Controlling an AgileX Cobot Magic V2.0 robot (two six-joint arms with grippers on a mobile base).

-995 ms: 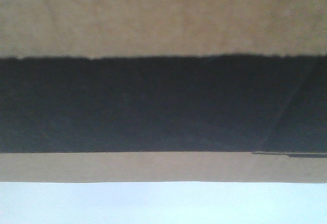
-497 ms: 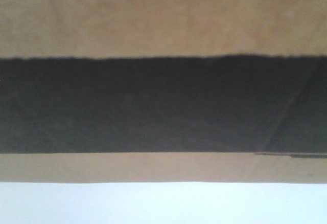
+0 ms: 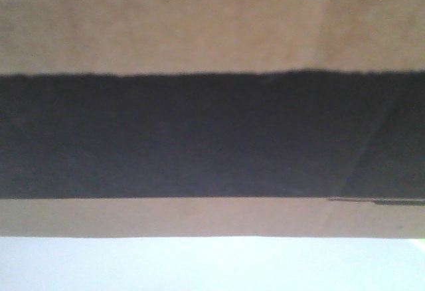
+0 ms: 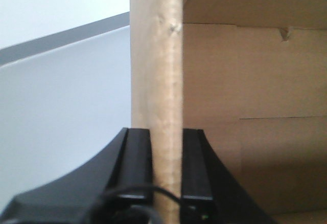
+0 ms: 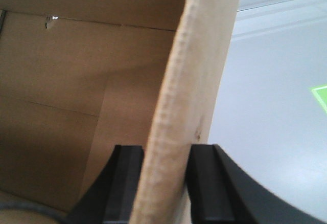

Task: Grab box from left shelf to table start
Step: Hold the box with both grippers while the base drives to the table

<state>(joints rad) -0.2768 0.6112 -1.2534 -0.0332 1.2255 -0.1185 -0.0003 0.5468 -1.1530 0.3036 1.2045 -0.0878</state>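
The box [image 3: 212,25] fills the front-facing view at close range. Brown cardboard shows above and below, and its black panel [image 3: 212,138] runs as a wide horizontal band across the middle. A pale surface [image 3: 199,264] is visible beneath the lower edge of the box.

Left hand [image 4: 165,150]: clamped on an upright cardboard wall [image 4: 156,70] of the box, with one black finger [image 4: 137,162] pressed against each face. The box interior lies on one side of this wall and the pale surface on the other.

Right hand [image 5: 164,157]: clamped on another cardboard wall [image 5: 199,81] in the same manner, with the fingers touching both faces. A green marking [image 5: 321,97] shows on the pale surface at the frame edge.

Whether the box rests on anything cannot be determined.
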